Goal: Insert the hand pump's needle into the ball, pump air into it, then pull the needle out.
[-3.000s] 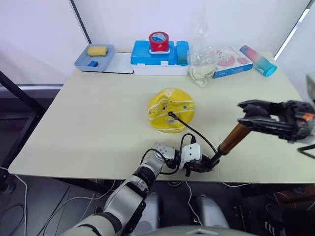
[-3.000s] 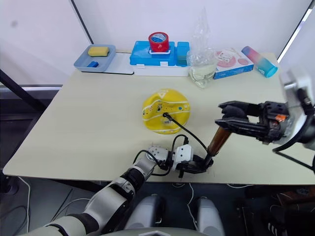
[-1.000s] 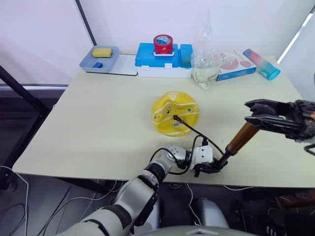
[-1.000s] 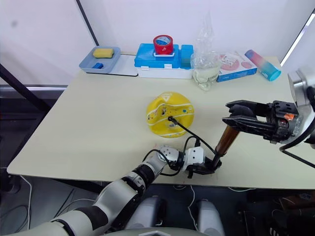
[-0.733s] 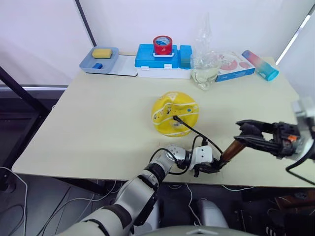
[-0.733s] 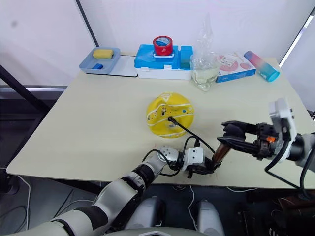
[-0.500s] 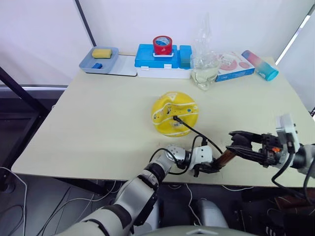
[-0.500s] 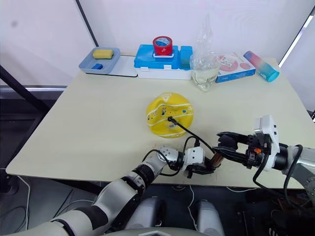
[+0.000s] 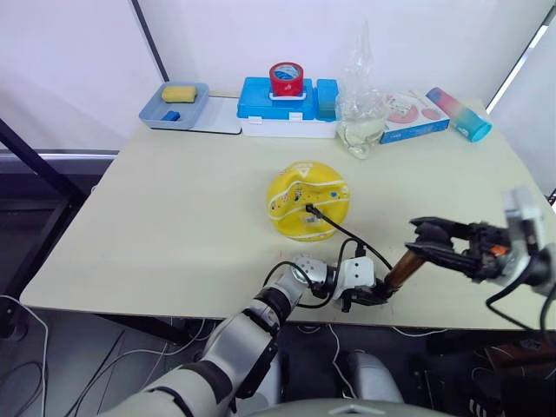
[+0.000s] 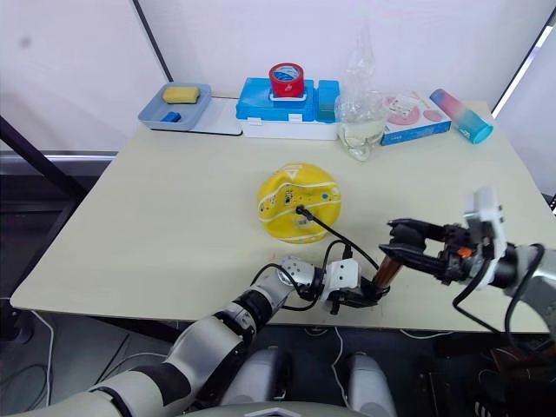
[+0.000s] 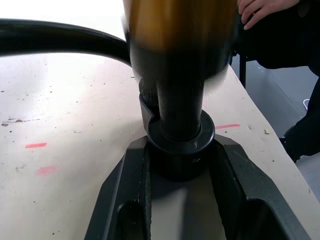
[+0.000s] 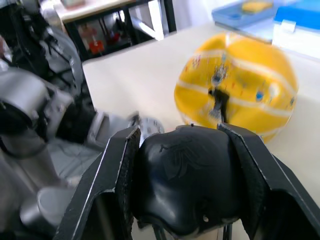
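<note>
Since three seconds ago the right pincer [image 10: 393, 239] has dropped, its fingers clasping the pump [image 10: 382, 268] handle. Left pincer [image 9: 378, 294] clamps the pump's base, lower centre. Ball [image 9: 307, 199] mid-frame, dented, needle [image 9: 309, 208] seated. Risk: an off-axis stroke could twist the base loose or tug the needle out.

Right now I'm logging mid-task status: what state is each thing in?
ball: dented, needle in it
hand pump: tilted, base down on table
left gripper: jaws shut on pump base
right gripper: jaws shut on pump handle
hose: slack between ball and pump
</note>
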You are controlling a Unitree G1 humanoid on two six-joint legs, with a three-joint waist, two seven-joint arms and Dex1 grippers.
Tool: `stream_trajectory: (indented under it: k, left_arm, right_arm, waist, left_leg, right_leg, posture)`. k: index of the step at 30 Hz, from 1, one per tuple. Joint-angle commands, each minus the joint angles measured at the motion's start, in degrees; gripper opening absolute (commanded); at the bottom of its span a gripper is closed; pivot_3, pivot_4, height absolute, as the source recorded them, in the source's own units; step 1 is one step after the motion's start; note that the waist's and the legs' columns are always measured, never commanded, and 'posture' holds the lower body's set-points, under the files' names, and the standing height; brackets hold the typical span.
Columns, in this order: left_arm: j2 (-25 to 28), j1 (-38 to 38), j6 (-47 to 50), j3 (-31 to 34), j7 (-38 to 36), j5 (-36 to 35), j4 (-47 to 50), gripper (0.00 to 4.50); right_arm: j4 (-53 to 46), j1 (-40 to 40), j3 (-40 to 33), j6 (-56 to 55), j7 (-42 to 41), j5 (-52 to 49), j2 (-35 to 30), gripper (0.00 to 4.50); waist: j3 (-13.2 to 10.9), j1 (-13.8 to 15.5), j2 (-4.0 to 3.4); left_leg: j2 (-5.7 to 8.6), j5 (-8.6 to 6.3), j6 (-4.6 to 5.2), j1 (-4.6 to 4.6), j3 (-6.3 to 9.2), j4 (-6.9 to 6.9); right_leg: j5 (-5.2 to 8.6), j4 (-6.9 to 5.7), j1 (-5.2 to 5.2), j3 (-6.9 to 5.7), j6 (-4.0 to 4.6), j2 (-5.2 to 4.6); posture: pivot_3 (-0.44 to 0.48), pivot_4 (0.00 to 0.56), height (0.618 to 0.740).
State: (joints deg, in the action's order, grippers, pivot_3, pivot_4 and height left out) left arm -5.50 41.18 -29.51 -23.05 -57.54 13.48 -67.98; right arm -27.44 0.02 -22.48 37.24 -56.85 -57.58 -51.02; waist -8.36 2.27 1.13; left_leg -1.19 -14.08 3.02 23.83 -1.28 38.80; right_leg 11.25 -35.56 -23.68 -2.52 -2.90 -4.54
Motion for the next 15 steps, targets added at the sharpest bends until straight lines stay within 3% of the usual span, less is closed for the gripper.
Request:
stream_trajectory:
  k: [1, 8, 15]
  left_arm:
    - [1.58, -1.33, 1.21, -1.75, -0.12, 2.89, -3.08, 1.18]
    - [1.16, -1.38, 1.48, -1.69, -1.08, 2.61, -3.09, 1.18]
    - [0.84, -0.99, 2.42, -1.29, -1.69, 2.16, -3.28, 1.18]
  right_arm:
    - [-0.93, -2.79, -8.38, 3.35, 1.34, -6.99, -3.86, 1.96]
    - [1.28, -6.83, -14.86, 10.80, 4.29, -17.49, -9.57, 1.96]
    - [1.79, -5.99, -12.20, 9.30, 0.73, -12.13, -9.78, 1.96]
  waist:
    - [-0.01, 0.01, 0.00]
    - [-0.03, 0.00, -0.01]
    - [-0.03, 0.00, -0.01]
  left_leg:
    - [-0.01, 0.00, 0.00, 0.00, 0.01, 0.00]
    - [-0.01, 0.00, 0.00, 0.02, 0.00, 0.00]
    - [-0.01, 0.00, 0.00, 0.04, -0.01, -0.01]
  right_leg:
    - [0.00, 0.00, 0.00, -0.01, 0.00, 0.00]
    - [0.00, 0.00, -0.01, -0.01, 0.01, -0.02]
    - [0.00, 0.01, -0.03, 0.01, 0.01, -0.02]
  posture:
    - [0.000, 0.150, 0.739]
    - [0.000, 0.150, 0.739]
    - [0.000, 0.150, 0.739]
